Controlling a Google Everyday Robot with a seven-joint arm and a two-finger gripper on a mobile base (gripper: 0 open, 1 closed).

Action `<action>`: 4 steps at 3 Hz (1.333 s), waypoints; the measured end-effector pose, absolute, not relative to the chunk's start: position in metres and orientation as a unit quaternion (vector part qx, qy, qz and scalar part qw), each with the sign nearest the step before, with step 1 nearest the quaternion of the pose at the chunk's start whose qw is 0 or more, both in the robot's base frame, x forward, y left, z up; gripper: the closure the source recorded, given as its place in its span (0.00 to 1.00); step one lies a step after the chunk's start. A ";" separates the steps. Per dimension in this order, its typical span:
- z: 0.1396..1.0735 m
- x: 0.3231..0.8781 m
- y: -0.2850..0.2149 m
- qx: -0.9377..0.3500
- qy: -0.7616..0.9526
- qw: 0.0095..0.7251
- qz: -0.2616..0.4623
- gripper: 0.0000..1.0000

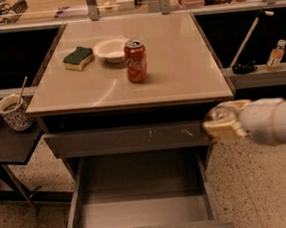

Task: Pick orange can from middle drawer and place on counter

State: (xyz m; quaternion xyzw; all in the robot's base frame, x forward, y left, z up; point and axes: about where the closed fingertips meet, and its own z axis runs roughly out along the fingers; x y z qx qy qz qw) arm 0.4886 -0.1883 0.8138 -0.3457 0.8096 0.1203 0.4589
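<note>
One raised front camera looks down on counter (179,68), middle drawer (141,211), gripper (223,123) at right

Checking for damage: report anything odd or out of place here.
Pale scratch marks on the closed drawer front above the open middle drawer. The gripper hangs just off that front's right end. Nothing spilled.
</note>
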 end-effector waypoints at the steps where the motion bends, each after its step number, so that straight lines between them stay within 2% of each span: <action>1: 0.839 0.490 -0.231 -0.328 0.816 0.464 0.108 1.00; 2: 0.845 0.505 -0.228 -0.327 0.815 0.467 0.107 1.00; 4: 1.011 0.554 -0.243 -0.329 0.790 0.516 0.037 1.00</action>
